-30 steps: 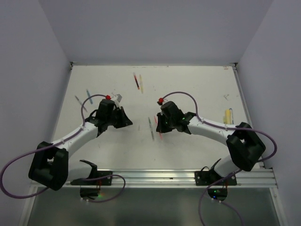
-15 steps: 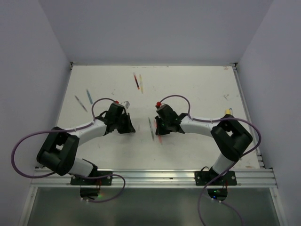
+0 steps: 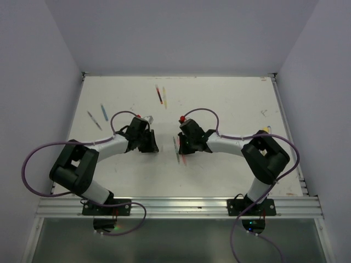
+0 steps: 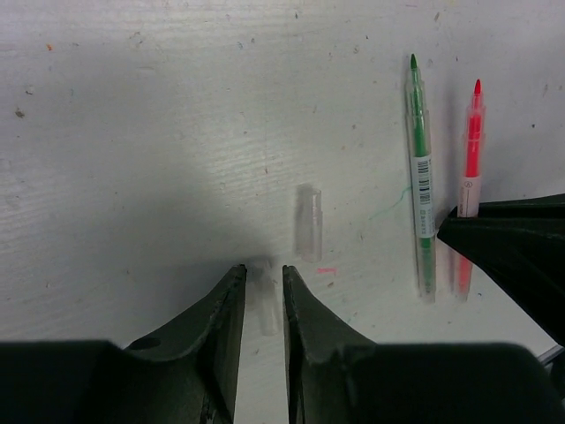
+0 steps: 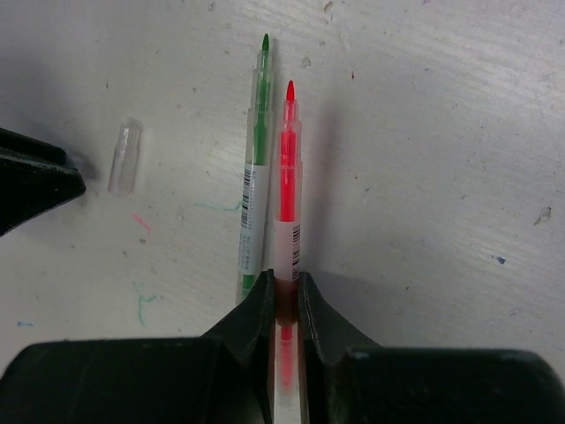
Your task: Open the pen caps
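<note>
My right gripper (image 5: 284, 287) is shut on the barrel of an uncapped red pen (image 5: 288, 168) that lies flat on the table. An uncapped green pen (image 5: 256, 159) lies against it on the left. One clear pen cap (image 5: 124, 156) lies loose on the table. My left gripper (image 4: 262, 276) stands low over the table, its jaws nearly together around a second clear pen cap (image 4: 265, 309). The loose cap (image 4: 308, 223) lies just ahead of it. In the top view both grippers (image 3: 150, 143) (image 3: 184, 147) face each other mid-table.
A dark red pen (image 3: 159, 95) and a yellow pen (image 3: 164, 97) lie at the back centre. At the left lie a blue pen (image 3: 104, 112) and a grey pen (image 3: 94, 120). Another yellow pen (image 3: 266, 131) lies by the right wall. Ink marks dot the tabletop.
Both arms have folded lower and stretched toward the table's middle, bringing the two grippers closer together and down to the surface. The red pen has shifted slightly left, toward the green pen; the other pens on the table have not shifted.
</note>
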You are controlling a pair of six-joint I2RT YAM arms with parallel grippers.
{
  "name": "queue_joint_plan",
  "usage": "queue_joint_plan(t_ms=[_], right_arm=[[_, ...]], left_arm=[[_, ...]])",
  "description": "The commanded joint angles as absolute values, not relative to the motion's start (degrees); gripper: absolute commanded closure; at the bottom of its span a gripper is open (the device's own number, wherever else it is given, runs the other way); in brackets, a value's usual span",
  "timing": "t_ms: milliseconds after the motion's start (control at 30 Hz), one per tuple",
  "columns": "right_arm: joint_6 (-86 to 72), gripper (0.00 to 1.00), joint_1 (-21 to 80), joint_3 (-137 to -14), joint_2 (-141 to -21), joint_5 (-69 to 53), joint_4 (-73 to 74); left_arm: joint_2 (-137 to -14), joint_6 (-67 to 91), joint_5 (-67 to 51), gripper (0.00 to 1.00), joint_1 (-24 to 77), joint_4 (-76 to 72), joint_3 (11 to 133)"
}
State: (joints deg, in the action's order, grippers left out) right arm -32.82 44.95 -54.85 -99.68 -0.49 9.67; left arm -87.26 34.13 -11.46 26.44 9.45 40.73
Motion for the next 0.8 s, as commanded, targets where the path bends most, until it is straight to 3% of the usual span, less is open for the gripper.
queue_joint_plan(t_ms=[0, 767], right_arm=[[-33.0, 0.9, 44.9, -57.0, -100.3, 1.8, 8.4], [-31.6, 0.8, 43.6, -57.1, -101.3, 1.3, 9.4]], left_arm=[[-88.4, 32.4, -9.8, 0.74, 26.5, 8.9, 43.1], [-87.6, 32.1, -7.9, 0.65, 26.0, 9.1, 42.8]])
